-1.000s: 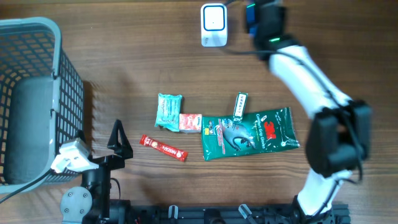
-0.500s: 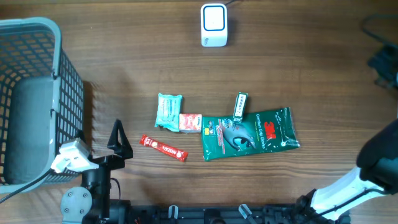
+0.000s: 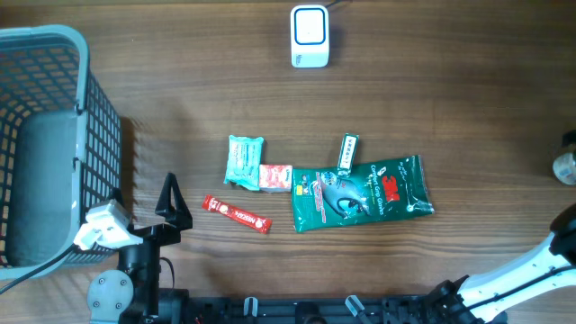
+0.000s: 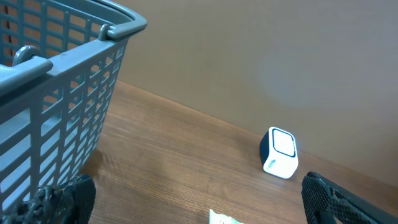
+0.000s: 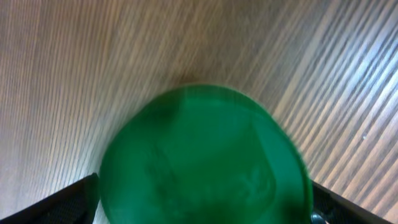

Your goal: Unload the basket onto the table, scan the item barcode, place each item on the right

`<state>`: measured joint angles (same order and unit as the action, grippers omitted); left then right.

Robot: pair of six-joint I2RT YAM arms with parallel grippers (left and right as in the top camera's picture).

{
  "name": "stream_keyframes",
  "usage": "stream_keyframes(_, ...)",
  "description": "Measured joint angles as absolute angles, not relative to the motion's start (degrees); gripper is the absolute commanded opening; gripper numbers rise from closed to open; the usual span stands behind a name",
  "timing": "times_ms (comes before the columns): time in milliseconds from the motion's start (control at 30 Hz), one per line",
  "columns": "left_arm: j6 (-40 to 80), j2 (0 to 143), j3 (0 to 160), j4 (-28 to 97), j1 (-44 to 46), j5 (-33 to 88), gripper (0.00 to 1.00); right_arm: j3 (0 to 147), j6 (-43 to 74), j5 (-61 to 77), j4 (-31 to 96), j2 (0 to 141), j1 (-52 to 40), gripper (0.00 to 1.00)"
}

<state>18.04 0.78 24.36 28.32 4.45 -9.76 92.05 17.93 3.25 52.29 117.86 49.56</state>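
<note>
Overhead: scanner (image 3: pixel 310 36) at far edge of table (image 3: pixel 468 81), packets (image 3: pixel 244 160) mid-table, basket (image 3: pixel 101 126) at left, left wrist: left gripper (image 4: pixel 193 202) released, fingers wide apart, right wrist: blurred green round item (image 5: pixel 205 155) between right gripper (image 5: pixel 205 205) fingers, grip undeterminable

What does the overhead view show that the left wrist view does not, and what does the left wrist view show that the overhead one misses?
Only the overhead view shows the green bag and the red stick packet lying on the table. Only the left wrist view shows the plain wall behind the table. Both show the grey basket, the white scanner and the wooden table.
</note>
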Motion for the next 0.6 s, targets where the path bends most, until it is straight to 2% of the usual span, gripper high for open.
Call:
stream_keyframes(200,18.0,0.8,24.4,28.3,4.4,-9.8,1.00,100.9,17.5,13.8,63.7,116.6,49.8,1.00)
stream_keyframes(400,18.0,0.8,24.4,28.3,4.4,-9.8,1.00,104.6,17.5,26.8,77.8,107.9,46.2,1.00)
stream_keyframes(533,18.0,0.8,24.4,28.3,4.4,-9.8,1.00,104.4,17.3,29.6,88.9,106.1,33.1,0.99)
stream_keyframes(600,18.0,0.8,24.4,28.3,4.4,-9.8,1.00,103.2,17.3,29.6,89.1,106.1,24.9,0.92)
